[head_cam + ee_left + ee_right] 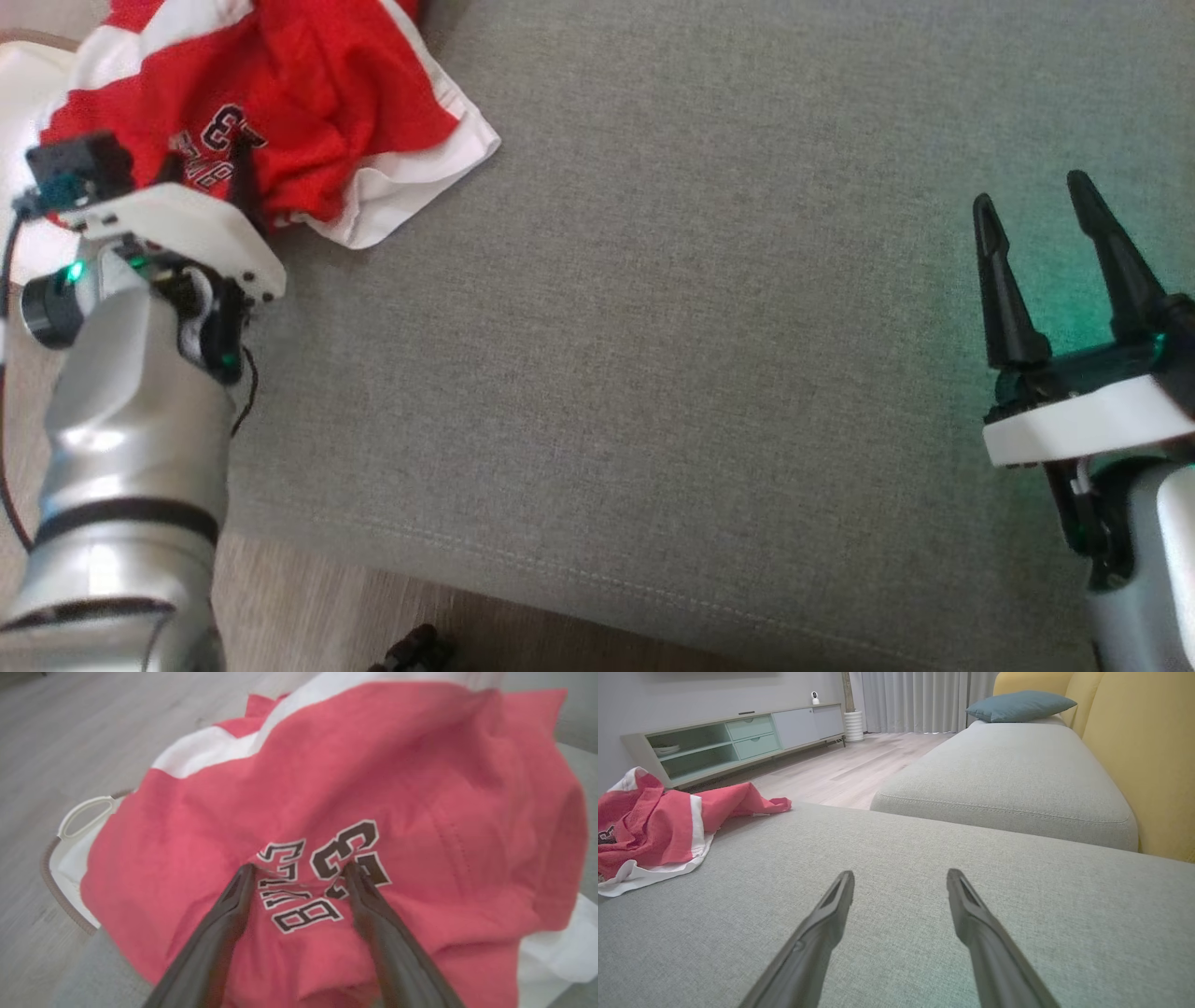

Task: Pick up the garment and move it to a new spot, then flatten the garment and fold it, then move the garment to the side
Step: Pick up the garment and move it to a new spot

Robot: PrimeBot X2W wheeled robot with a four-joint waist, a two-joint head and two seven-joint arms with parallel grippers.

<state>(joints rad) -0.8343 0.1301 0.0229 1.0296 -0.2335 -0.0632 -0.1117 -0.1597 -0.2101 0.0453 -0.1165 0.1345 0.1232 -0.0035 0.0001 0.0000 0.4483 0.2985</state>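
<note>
Left gripper (299,867) spread at garment (397,788), basket (111,805) alongside

We count one garment (308,93), red and white, at the far left corner of the near seat (700,327). There are two grey seats: this near seat, and one far seat (1008,770) behind it. We count two grippers, the left gripper (299,867) and the right gripper (1029,189), each with two dark fingers (822,924), so four together. We count also one white basket (86,812) just beside the near seat's left edge, one blue-green cushion (1020,704) on the far seat, one low cabinet (691,751) with two green drawers (747,727), and one white vase (853,725).
</note>
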